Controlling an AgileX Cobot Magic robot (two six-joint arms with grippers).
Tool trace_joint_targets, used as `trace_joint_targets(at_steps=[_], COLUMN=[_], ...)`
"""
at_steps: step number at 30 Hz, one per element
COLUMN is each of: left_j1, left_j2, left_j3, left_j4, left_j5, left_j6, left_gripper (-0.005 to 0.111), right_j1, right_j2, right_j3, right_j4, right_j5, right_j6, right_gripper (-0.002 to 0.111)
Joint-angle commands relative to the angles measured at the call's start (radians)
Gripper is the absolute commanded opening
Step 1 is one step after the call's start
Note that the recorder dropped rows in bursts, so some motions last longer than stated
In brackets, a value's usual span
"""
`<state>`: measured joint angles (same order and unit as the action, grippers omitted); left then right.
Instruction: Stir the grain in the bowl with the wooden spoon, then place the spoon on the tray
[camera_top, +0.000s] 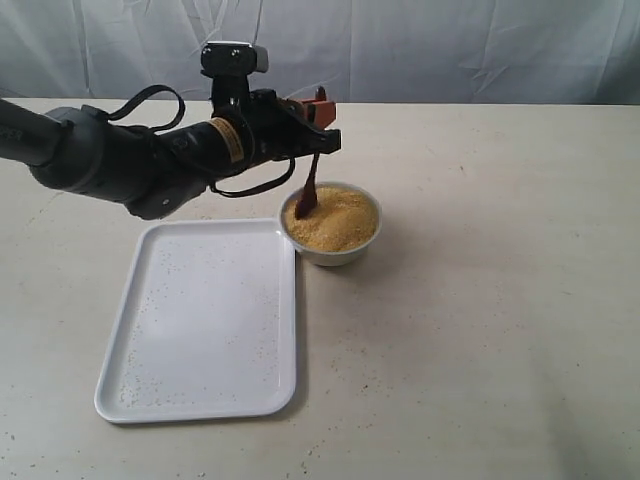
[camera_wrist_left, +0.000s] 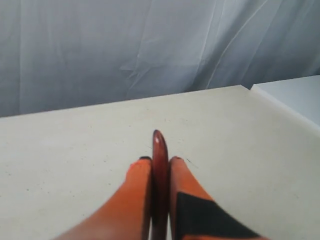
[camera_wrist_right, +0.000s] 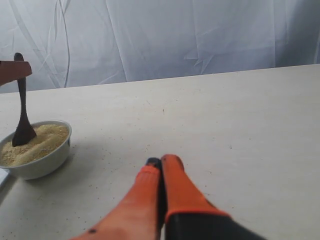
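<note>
Left arm reaches in from the left side of the exterior view, lying low over the worktop. Left gripper is clamped narrow on the upper handle of the wooden spoon. The handle end pokes out just above the orange fingers. In the left wrist view the dark handle sits pinched between both fingers, with no gap on either side.

The spoon hangs close to upright, leaning slightly. Its oval end is down in the grain, at the side of the mound nearest the arm. The right wrist view confirms this: spoon tip resting in the meal near the rim.

Grain is a yellow-orange heap, filling the bowl to about rim level.

The bowl stands on the worktop just beside the far right corner of the tray — whether rim and tray edge touch, cannot tell. The tray lies flat, nearer the camera and to the left of the bowl. It is white and empty.

Right gripper shows only in its own wrist view. Its fingers are pressed together with nothing between them, low over bare worktop and well apart from the bowl.

Pale grey cloth hangs behind the worktop.
</note>
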<state>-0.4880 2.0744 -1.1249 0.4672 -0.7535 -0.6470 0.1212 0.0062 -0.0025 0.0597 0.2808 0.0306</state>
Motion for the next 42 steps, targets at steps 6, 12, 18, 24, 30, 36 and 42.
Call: trace_joint_targets(at_steps=[6,12,18,24,30,36,42], left_j1=[-0.003,0.008,-0.005,-0.005,0.001,0.007,0.007], left_j2=[-0.027,-0.021,0.046,-0.004,-0.041,-0.05,-0.05], left_j3=[-0.003,-0.003,-0.003,-0.003,-0.003,-0.003,-0.003], left_j4=[0.046,-0.011,0.076,0.04,0.022,0.02,0.016], left_j5=[-0.144,-0.056,-0.04,-0.138,-0.136,-0.106,0.004], left_j6=[-0.126,-0.003,-0.087,-0.131,-0.128,-0.12,-0.163], left_gripper=[0.0,0.0,0.0,0.0,0.0,0.0,0.0], right_j1=[0.001,0.001,0.001,0.001,0.001,0.001,0.001], right_j2=[-0.006,-0.006,-0.006,-0.006,-0.006,-0.006,-0.006], right_j3=[0.003,0.003,0.003,0.003,0.003,0.003,0.003], right_j4=[0.0,0.0,0.0,0.0,0.0,0.0,0.0], right_j5=[-0.004,-0.006,-0.006,-0.007,-0.007,-0.007,-0.005], right_j6=[-0.005,-0.005,-0.005,-0.005,-0.005,-0.005,-0.005], right_gripper=[0.0,0.0,0.0,0.0,0.0,0.0,0.0])
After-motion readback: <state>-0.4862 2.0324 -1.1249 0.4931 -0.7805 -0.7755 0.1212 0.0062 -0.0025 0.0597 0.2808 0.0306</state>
